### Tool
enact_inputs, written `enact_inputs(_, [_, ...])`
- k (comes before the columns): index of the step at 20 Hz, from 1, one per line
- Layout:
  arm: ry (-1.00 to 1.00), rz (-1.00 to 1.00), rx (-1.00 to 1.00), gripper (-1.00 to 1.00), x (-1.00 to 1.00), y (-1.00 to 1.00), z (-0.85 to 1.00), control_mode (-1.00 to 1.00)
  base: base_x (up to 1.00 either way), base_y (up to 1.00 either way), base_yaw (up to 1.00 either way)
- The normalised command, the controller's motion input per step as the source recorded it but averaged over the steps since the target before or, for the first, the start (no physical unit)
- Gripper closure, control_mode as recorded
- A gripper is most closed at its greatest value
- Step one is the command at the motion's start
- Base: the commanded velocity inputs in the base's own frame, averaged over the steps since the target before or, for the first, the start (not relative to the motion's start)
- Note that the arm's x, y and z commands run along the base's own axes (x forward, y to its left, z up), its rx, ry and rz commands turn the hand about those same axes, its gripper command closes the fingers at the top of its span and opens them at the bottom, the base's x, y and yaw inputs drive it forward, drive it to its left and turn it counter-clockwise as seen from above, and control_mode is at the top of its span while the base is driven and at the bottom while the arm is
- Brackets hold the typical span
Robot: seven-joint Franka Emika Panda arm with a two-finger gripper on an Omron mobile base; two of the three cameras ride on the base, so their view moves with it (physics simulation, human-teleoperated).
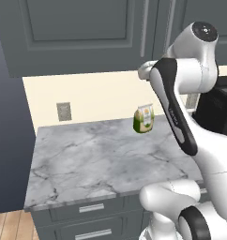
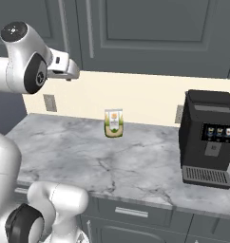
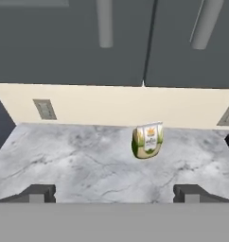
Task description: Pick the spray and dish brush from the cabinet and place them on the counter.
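Cabinet (image 3: pixel 69 42) doors stand shut, bar handles (image 3: pixel 105 23) hanging over the counter (image 1: pixel 101 159); the spray and the dish brush are presumably behind them, so their exact place cannot be told. Judgement: the task is at its opening step, nothing retrieved and a door yet to be opened; the next move calls for lifting the hand to a handle and closing on it squarely before pulling. Gripper (image 3: pixel 114 194) is held above the counter, facing the wall; its finger tips (image 3: pixel 38 193) are set wide apart, holding nothing and touching nothing. Green-and-cream pouch (image 3: pixel 147 140) stands upright near the backsplash; coffee machine (image 2: pixel 206 137) sits well apart, to the right.
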Motion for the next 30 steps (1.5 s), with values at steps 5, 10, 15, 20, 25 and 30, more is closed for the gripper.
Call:
enact_inputs(5, [-0.14, -0.06, 0.00, -1.00, 0.36, 0.07, 0.47, -1.00, 0.00, 0.00, 0.00])
enact_inputs(10, [-0.21, -0.05, 0.02, -1.00, 0.30, 0.12, 0.32, -1.00, 0.00, 0.00, 0.00])
enact_inputs(15, [-0.14, 0.01, 0.00, -1.00, 0.24, 0.08, 0.36, -1.00, 0.00, 0.00, 0.00])
enact_inputs(20, [-0.08, 0.04, 0.00, -1.00, 0.26, -0.05, 0.42, -1.00, 0.00, 0.00, 0.00])
enact_inputs(25, [0.00, 0.00, -0.01, -1.00, 0.29, -0.04, 0.09, -1.00, 0.00, 0.00, 0.00])
enact_inputs(30, [0.00, -0.03, -0.02, -1.00, 0.19, 0.05, -0.06, -1.00, 0.00, 0.00, 0.00])
